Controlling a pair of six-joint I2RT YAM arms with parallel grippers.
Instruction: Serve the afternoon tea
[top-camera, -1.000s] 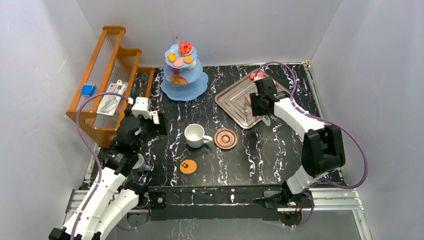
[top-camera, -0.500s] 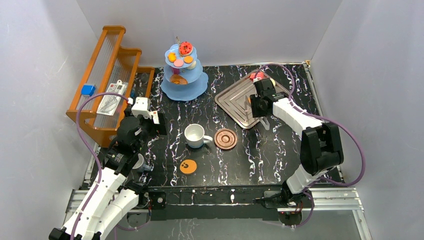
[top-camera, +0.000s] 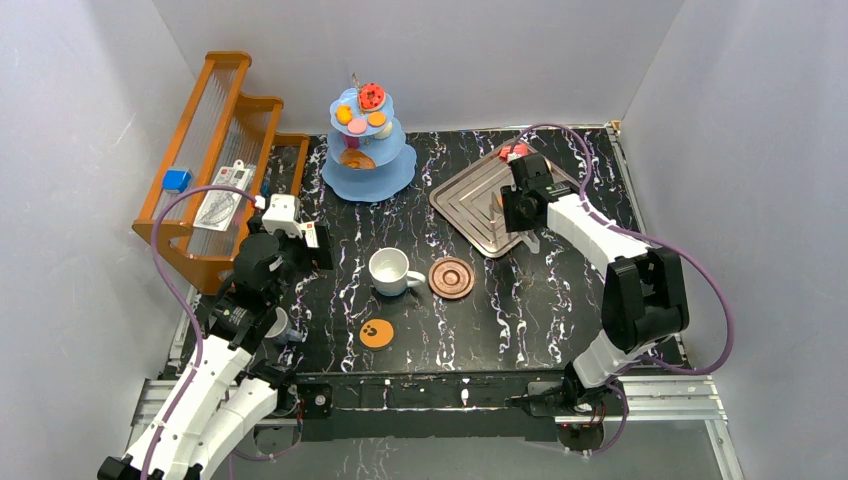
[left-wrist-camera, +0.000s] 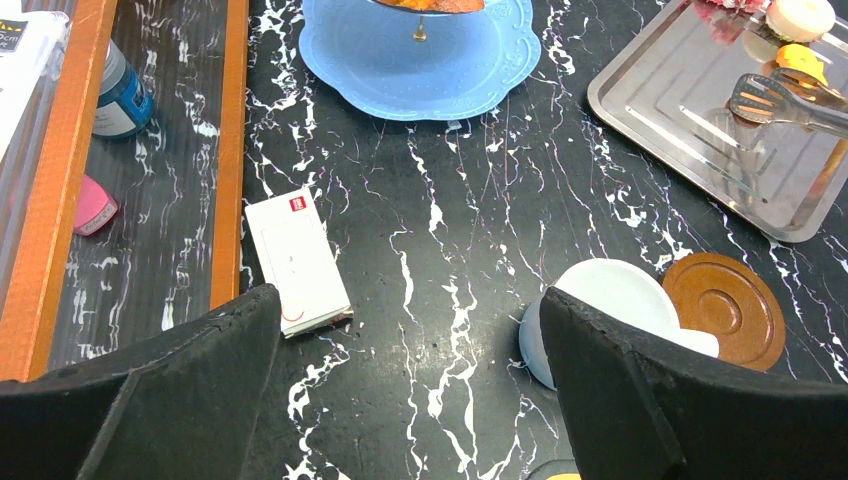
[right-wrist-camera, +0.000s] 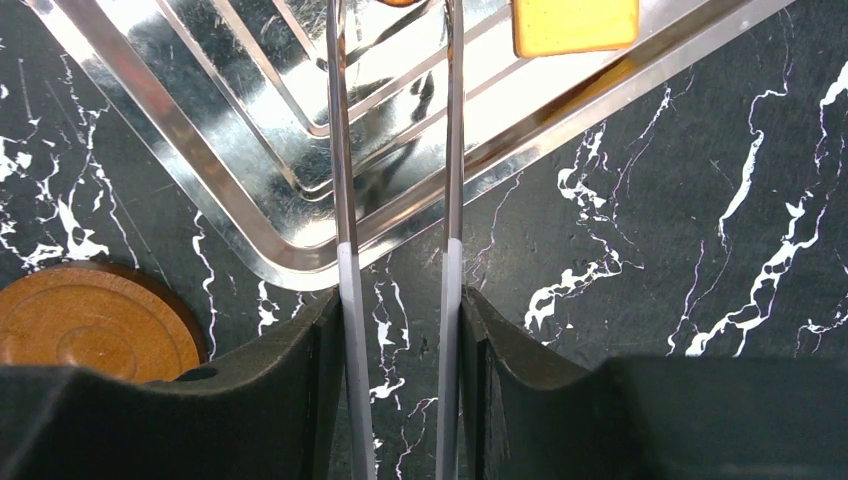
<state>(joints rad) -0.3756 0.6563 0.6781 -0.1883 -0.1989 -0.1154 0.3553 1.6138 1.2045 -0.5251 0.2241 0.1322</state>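
The right gripper (right-wrist-camera: 398, 350) is closed on the handle end of a pair of tongs (right-wrist-camera: 343, 150), its pads pressing the two steel arms from either side. The arms run side by side with a gap between them, so the tongs look only part squeezed. Their tips pass out of the wrist view, so I cannot tell whether anything is caught there. Just ahead of the jaws is the near rim of the tray (right-wrist-camera: 200, 150). A square orange pastry (right-wrist-camera: 575, 25) lies on it to the right of the tongs, apart from them. Back and to the left of the jaws, off the tray, sits the saucer (right-wrist-camera: 90, 320). The left gripper (left-wrist-camera: 410, 400) hangs wide open and empty, with the mug (left-wrist-camera: 605, 295) partly behind its right finger, a white box (left-wrist-camera: 297, 262) just ahead of its left finger, and the stand (left-wrist-camera: 420, 70) well ahead. The cup (top-camera: 281, 325) sits by that arm, with the coaster (top-camera: 376, 333) near it. The step looks like lifting a pastry off the tray for the stand, and the hazards lie mostly in the grip. The tongs are held by friction alone at their springy end, so a push against the tray's ridges could twist them in the pads. A smooth pastry could squirt from the steel tips if the squeeze is uneven or slack. On the way over, a low path risks clipping the stand's loaded tiers — it is tall and may tip.
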